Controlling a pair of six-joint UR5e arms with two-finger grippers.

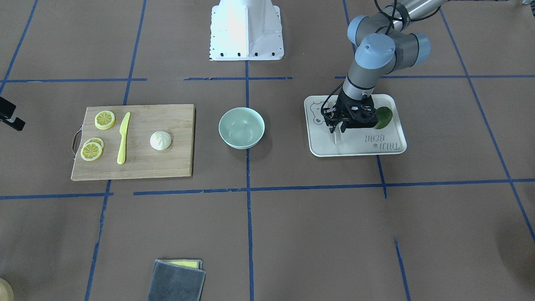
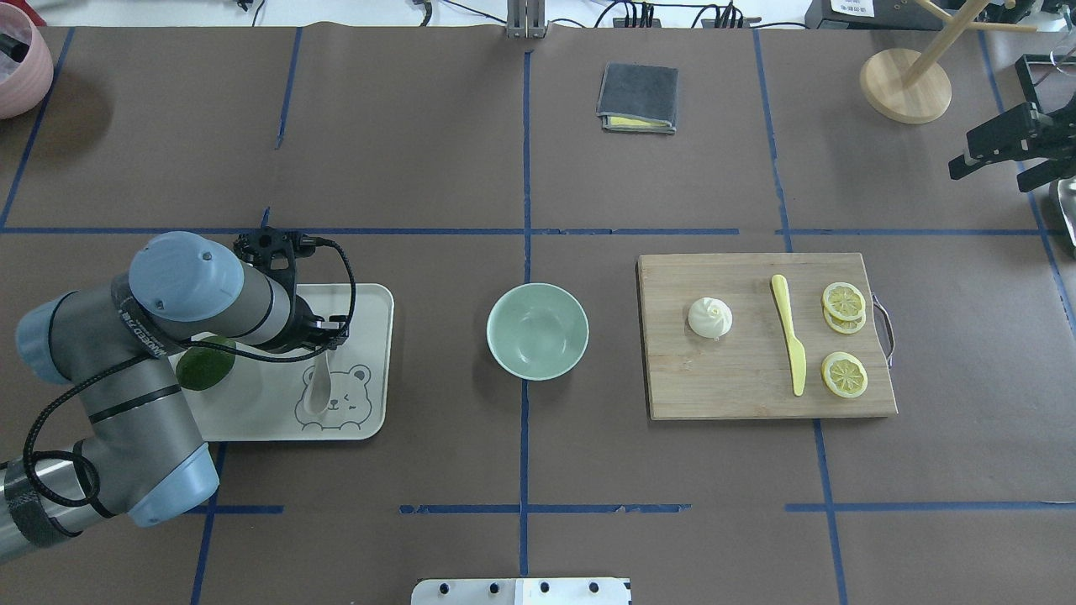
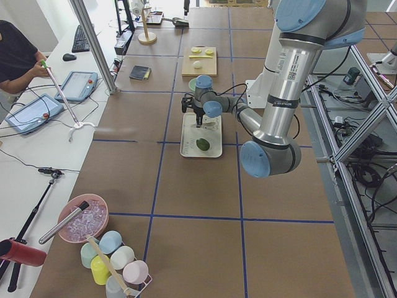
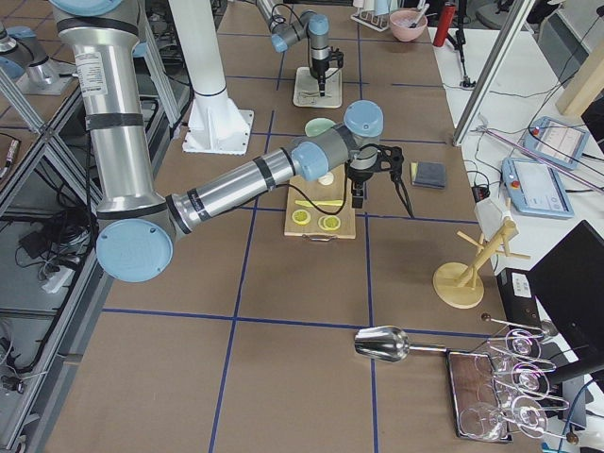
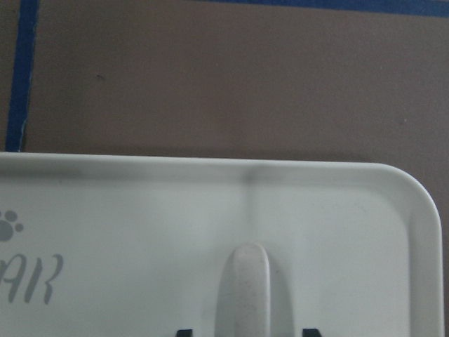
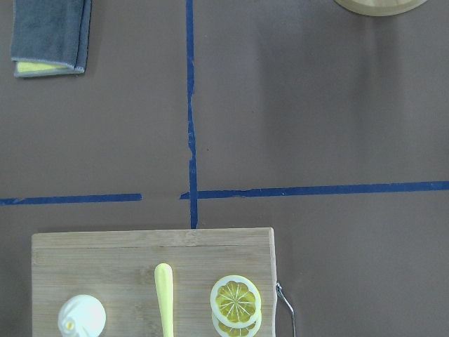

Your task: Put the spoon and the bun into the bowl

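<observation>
The pale grey-white spoon lies on a white bear-print tray, left of the mint-green bowl. My left gripper is low over the spoon's upper end. In the left wrist view its dark fingertips stand on either side of the spoon with small gaps, and it is closing. The white pleated bun sits on a wooden cutting board right of the bowl. My right gripper hangs high near the table's far right edge; it is open.
A green avocado-like piece lies on the tray under my left arm. A yellow plastic knife and lemon slices lie on the board. A folded grey towel and a wooden stand are at the far side.
</observation>
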